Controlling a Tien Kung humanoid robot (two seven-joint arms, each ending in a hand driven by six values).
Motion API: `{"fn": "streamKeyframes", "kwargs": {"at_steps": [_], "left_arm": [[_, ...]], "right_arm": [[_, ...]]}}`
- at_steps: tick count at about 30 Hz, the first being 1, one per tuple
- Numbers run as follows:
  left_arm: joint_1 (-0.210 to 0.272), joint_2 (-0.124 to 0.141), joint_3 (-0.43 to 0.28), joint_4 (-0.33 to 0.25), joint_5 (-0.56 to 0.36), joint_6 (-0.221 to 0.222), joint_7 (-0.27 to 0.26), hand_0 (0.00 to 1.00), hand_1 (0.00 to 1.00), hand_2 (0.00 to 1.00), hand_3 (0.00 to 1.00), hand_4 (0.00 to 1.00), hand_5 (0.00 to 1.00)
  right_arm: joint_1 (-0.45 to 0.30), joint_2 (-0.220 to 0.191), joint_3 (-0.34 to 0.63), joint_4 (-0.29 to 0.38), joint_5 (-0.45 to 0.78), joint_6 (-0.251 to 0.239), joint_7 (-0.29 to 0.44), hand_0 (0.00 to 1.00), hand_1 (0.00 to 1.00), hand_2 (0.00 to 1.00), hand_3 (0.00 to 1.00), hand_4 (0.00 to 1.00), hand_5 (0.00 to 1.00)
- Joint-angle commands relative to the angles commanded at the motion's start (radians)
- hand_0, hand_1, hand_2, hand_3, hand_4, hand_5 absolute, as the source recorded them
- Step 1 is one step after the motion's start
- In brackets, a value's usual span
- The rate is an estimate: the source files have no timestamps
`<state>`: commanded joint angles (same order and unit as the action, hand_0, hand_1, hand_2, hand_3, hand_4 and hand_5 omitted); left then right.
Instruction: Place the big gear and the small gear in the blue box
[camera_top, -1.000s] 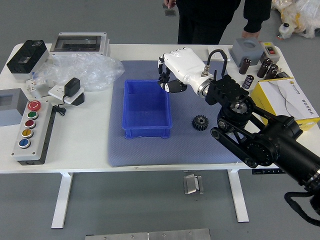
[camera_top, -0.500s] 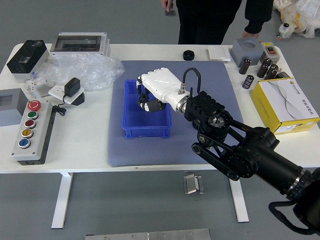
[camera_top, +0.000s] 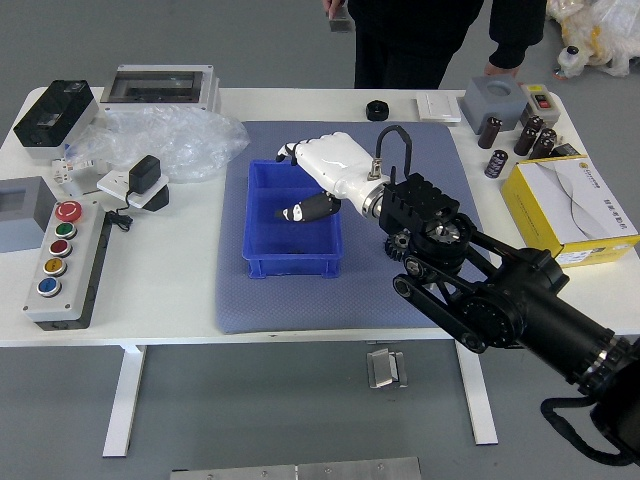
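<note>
R robot hand (camera_top: 345, 170), white shell w/ black fingers (camera_top: 314, 208), hangs over the blue plastic open-top box (camera_top: 292, 266), nr the L edge of the blue-grey mat (camera_top: 290, 310). Fingers apart, nothing seen in grip. Small dark patch (camera_top: 295, 250) on box floor, toward its near wall: poss. a gear, can't confirm. Black toothed gear (camera_top: 394, 250) lies on mat, R of box, partly behind R forearm (camera_top: 440, 250); big or small, can't tell. Black round part (camera_top: 377, 110) at mat's far edge.

Step in hand, prob.: clear the box after a drop. Lift straight up first, fingers wide, so thumb & fingertips don't snag the R wall & drag the box; then swing R, wrist high, & come down on the toothed gear from above. Person (camera_top: 420, 40) stands at table's far side, one hand (camera_top: 502, 70) by the grey block (camera_top: 493, 98) nr far R corner.
</note>
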<state>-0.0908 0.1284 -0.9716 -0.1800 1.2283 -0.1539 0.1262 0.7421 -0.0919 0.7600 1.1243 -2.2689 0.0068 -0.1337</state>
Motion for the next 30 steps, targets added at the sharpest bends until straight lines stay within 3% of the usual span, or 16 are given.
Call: {"fn": "streamKeyframes", "kwargs": {"at_steps": [9,12,18,30], "left_arm": [[-0.001,0.0,-0.008,0.0,-0.004,0.001,-0.002,0.851,0.818,0.799,0.821,0.677,0.307],[-0.003,-0.001,-0.01,0.0,-0.004,0.001,-0.003,0.851,0.818,0.799,0.821,0.677,0.307],[-0.002,-0.001,-0.008,0.0,-0.006,0.001,-0.003,0.85,0.818,0.799,0.821,0.676,0.306],[-0.002,0.005,-0.009,0.0,-0.005,0.001,-0.003,0.85,0.818,0.799,0.821,0.677,0.306]], "right_arm": [[-0.044,-0.172,0.076,0.007,0.005,0.016,0.006,0.613,0.516,0.664,0.757,0.914,0.497],[-0.065,-0.21,0.095,-0.005,0.016,0.02,0.012,0.613,0.516,0.664,0.757,0.914,0.497],[-0.096,-0.241,0.102,-0.033,0.042,0.03,0.021,0.613,0.516,0.664,0.748,0.898,0.483],[-0.105,-0.245,0.041,-0.045,0.105,0.103,-0.006,0.625,0.544,0.676,0.75,0.884,0.468]]}}
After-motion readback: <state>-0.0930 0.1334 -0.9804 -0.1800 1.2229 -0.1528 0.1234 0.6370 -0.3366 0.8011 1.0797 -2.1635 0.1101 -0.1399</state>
